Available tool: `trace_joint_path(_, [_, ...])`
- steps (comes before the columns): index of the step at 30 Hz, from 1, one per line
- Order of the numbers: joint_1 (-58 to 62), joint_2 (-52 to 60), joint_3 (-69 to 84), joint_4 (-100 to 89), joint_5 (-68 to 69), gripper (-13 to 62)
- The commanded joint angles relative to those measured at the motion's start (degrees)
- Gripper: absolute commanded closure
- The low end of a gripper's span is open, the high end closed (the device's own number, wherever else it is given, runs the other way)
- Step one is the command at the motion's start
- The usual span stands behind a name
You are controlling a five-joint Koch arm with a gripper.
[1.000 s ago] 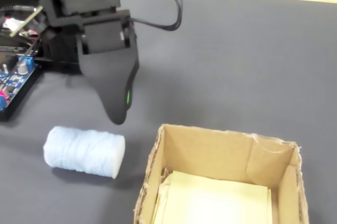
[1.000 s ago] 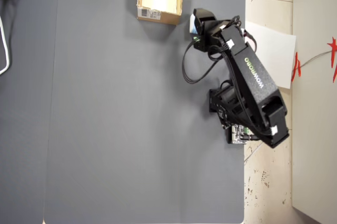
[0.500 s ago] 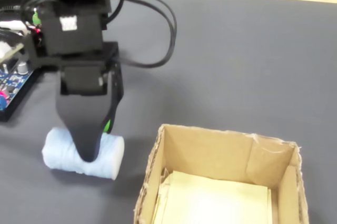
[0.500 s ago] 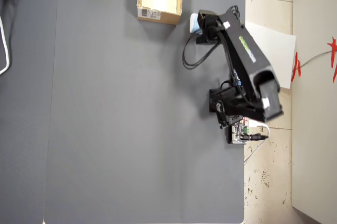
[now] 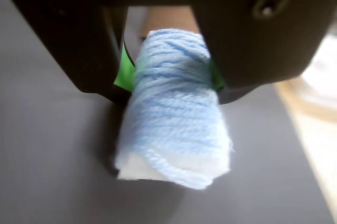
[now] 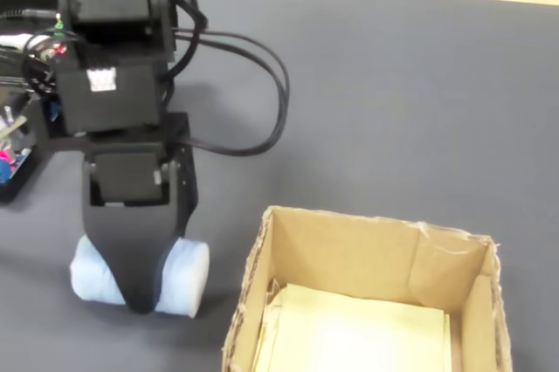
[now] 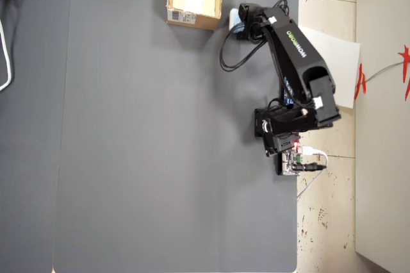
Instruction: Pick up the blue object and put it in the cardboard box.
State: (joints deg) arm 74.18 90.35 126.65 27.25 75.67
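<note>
Surface: grey mat [image 6: 419, 93] under everything we see.
Fingers: our gripper [image 5: 167, 79] pinches the blue object [image 5: 171, 124] on both sides.
Place: it lies on the mat, just beside the cardboard box [image 6: 367, 258].
Risk: we judge the soft roll may squeeze out, or catch the box wall.

The arm is reaching out flatter and lower than a second ago, and the pincer [image 6: 140, 302] is coming down from above the worktop [image 6: 393, 93] onto the blue object [image 6: 185, 278]. In the fixed view its black jaws are now straddling the roll's middle; in the wrist view they are pressing on both sides of the blue object [image 5: 171, 111]. The roll is shifting a little.
</note>
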Motion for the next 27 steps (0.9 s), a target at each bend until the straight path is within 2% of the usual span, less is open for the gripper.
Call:
trace_joint_path(1, [0.7, 0.2, 0.2, -8.8, 3.5, 38.1])
trace_joint_path(6, [0.3, 3.1, 4.3, -21.6, 8.9, 38.1])
trace_joint_path(19, [-5.4, 20.0, 6.9, -24.2, 10.7, 38.1])
trace_joint_path(27, [-11.9, 23.7, 6.5, -34.0, 13.6, 38.0])
